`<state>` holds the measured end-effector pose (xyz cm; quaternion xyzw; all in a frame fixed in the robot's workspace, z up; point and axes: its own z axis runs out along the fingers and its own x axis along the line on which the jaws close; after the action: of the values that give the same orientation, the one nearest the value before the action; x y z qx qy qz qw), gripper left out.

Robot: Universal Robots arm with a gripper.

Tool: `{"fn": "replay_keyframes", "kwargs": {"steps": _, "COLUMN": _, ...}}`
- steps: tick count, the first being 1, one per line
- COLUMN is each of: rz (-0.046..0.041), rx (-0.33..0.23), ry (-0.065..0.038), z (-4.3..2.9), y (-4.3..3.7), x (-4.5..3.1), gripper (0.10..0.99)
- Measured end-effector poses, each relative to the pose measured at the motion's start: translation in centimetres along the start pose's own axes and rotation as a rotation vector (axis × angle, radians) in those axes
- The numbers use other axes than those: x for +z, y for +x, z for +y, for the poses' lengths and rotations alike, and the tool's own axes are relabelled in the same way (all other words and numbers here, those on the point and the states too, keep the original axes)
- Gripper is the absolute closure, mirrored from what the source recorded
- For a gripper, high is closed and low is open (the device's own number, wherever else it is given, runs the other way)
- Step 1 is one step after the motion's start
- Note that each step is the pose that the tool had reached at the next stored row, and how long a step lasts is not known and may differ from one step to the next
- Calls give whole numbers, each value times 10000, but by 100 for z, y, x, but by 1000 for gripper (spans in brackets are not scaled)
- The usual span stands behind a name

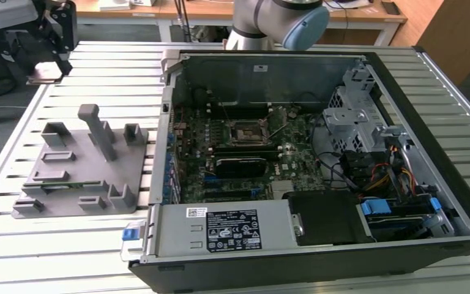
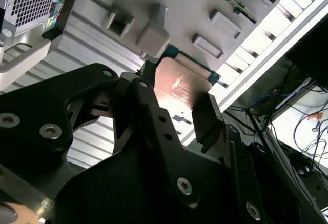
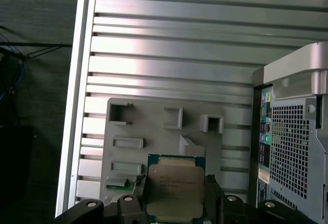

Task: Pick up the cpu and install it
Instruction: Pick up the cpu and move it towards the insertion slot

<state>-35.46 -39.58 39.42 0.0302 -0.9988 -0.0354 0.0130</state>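
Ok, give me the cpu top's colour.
The cpu top is silvery-grey, clearest in the first wrist view.

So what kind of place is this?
Probably a robotics lab or workshop. An open computer case lies on a slatted metal table, a robot arm stands at the table, and its jaws hold the cpu.
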Motion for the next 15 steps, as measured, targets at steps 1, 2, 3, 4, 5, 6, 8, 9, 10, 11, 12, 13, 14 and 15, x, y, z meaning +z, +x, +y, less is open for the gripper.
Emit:
{"fn": "replay_keyframes", "kwargs": {"steps": 1, "rz": 0, "rx": 0, "ry": 0, "z": 1, "y": -14, "x": 0, "gripper": 553}}
{"fn": "replay_keyframes", "kwargs": {"steps": 2, "rz": 1, "rx": 0, "ry": 0, "z": 3, "y": -28, "x": -1, "gripper": 553}}
{"fn": "replay_keyframes", "kwargs": {"steps": 3, "rz": 0, "rx": 0, "ry": 0, "z": 4, "y": -42, "x": -1, "gripper": 553}}
{"fn": "replay_keyframes", "kwargs": {"steps": 4, "rz": 1, "rx": 0, "ry": 0, "z": 6, "y": -56, "x": -1, "gripper": 553}}
{"fn": "replay_keyframes", "kwargs": {"steps": 5, "rz": 1, "rx": 0, "ry": 0, "z": 9, "y": -69, "x": -1, "gripper": 553}}
{"fn": "replay_keyframes", "kwargs": {"steps": 6, "rz": 2, "rx": 0, "ry": 1, "z": 11, "y": -82, "x": -1, "gripper": 553}}
{"fn": "replay_keyframes", "kwargs": {"steps": 8, "rz": 1, "rx": 0, "ry": 0, "z": 15, "y": -109, "x": -1, "gripper": 553}}
{"fn": "replay_keyframes", "kwargs": {"steps": 9, "rz": 1, "rx": 0, "ry": 0, "z": 17, "y": -123, "x": -1, "gripper": 553}}
{"fn": "replay_keyframes", "kwargs": {"steps": 10, "rz": 0, "rx": 0, "ry": 0, "z": 18, "y": -137, "x": -1, "gripper": 553}}
{"fn": "replay_keyframes", "kwargs": {"steps": 11, "rz": 0, "rx": 0, "ry": 1, "z": 19, "y": -151, "x": -1, "gripper": 553}}
{"fn": "replay_keyframes", "kwargs": {"steps": 12, "rz": 1, "rx": 0, "ry": 0, "z": 21, "y": -166, "x": -1, "gripper": 553}}
{"fn": "replay_keyframes", "kwargs": {"steps": 13, "rz": 0, "rx": 0, "ry": 0, "z": 22, "y": -180, "x": -1, "gripper": 553}}
{"fn": "replay_keyframes", "kwargs": {"steps": 14, "rz": 0, "rx": -1, "ry": 0, "z": 24, "y": -194, "x": -1, "gripper": 553}}
{"fn": "replay_keyframes", "kwargs": {"steps": 15, "rz": 1, "rx": 0, "ry": 0, "z": 26, "y": -208, "x": -1, "gripper": 553}}
